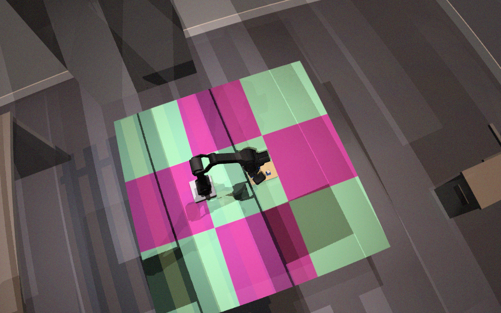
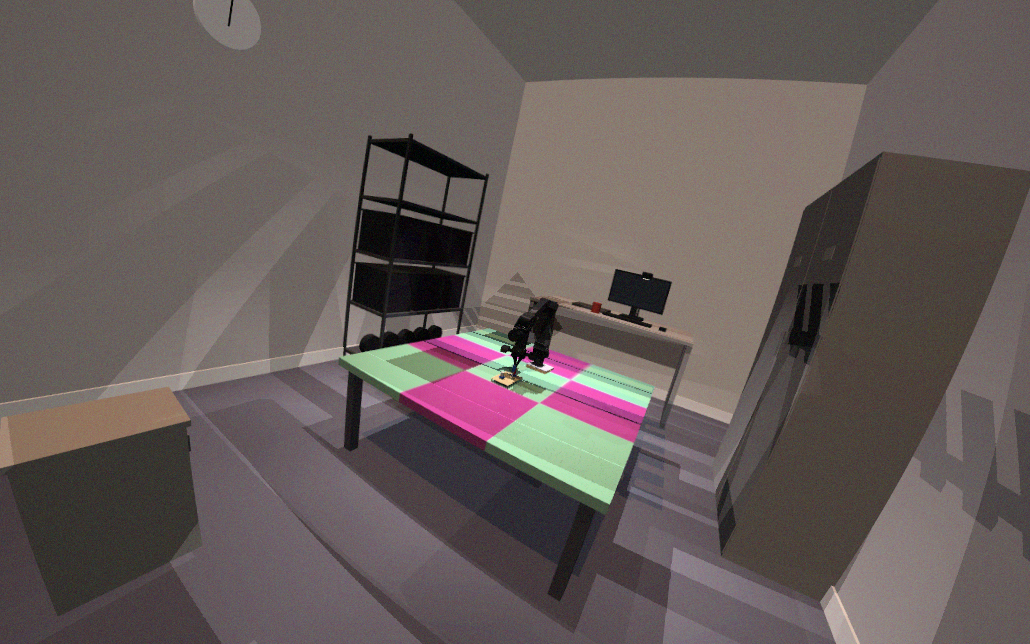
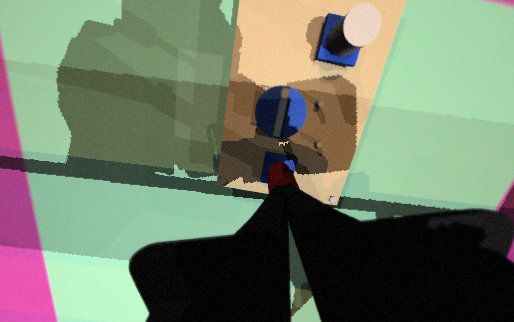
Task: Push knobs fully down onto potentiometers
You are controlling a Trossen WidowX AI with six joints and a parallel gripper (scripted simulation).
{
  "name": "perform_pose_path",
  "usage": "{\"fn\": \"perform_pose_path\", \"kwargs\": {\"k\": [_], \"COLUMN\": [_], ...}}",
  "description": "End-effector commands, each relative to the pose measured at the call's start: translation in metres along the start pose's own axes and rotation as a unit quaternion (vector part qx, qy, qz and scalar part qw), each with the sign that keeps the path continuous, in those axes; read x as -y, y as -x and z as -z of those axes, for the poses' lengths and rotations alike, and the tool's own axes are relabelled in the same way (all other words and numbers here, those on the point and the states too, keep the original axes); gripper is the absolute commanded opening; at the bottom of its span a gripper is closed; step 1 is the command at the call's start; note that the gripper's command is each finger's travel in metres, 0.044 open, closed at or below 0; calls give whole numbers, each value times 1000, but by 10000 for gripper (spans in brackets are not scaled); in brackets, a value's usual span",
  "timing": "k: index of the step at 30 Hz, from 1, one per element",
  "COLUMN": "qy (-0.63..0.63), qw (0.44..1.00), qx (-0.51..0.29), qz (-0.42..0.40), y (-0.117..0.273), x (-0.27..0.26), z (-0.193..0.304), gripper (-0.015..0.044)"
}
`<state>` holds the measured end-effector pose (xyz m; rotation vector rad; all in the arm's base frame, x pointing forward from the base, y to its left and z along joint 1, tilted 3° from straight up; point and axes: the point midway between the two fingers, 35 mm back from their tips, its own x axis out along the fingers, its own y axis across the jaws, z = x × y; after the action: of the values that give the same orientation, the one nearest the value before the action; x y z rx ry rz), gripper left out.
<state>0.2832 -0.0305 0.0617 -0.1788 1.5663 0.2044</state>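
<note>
Your claw (image 1: 255, 177) (image 2: 515, 371) (image 3: 283, 192) hangs over the near end of the circuit board (image 1: 273, 176) (image 2: 504, 381) (image 3: 280, 55), fingers together and nothing between them. In the wrist view, you see a small dark red piece (image 3: 280, 175) right at the fingertips, above a blue square base (image 3: 268, 166) that the claw partly hides; you cannot tell whether the tips touch the red piece.

Just beyond, farther up the board, sits a round blue knob (image 3: 296, 112) with a pale line across its top. Past it, toward the board's far end and well apart from your claw, a white-topped knob (image 1: 268, 171) (image 3: 362, 25) with a dark side stands over its own blue square base (image 3: 325, 56). How far down each knob sits, you cannot tell.

Your black arm (image 1: 225, 158) (image 2: 539, 317) reaches over from its white base plate (image 1: 193, 186) (image 2: 540, 367), on the same green-and-magenta surface (image 1: 302, 147) (image 2: 470, 402) (image 3: 440, 75) that carries the board.
</note>
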Motion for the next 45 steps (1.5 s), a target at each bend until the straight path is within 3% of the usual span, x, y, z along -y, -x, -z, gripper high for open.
{"fn": "perform_pose_path", "kwargs": {"k": [1,34,42,45], "qy": [1,1,0,-4], "qw": [1000,1000,1000,1000], "qx": [-8,-8,-11,2], "qz": [-1,-1,-4,9], "y": [-13,24,18,21], "x": [1,1,0,11], "z": [-1,-2,0,-1], "gripper": [0,0,210,131]}}
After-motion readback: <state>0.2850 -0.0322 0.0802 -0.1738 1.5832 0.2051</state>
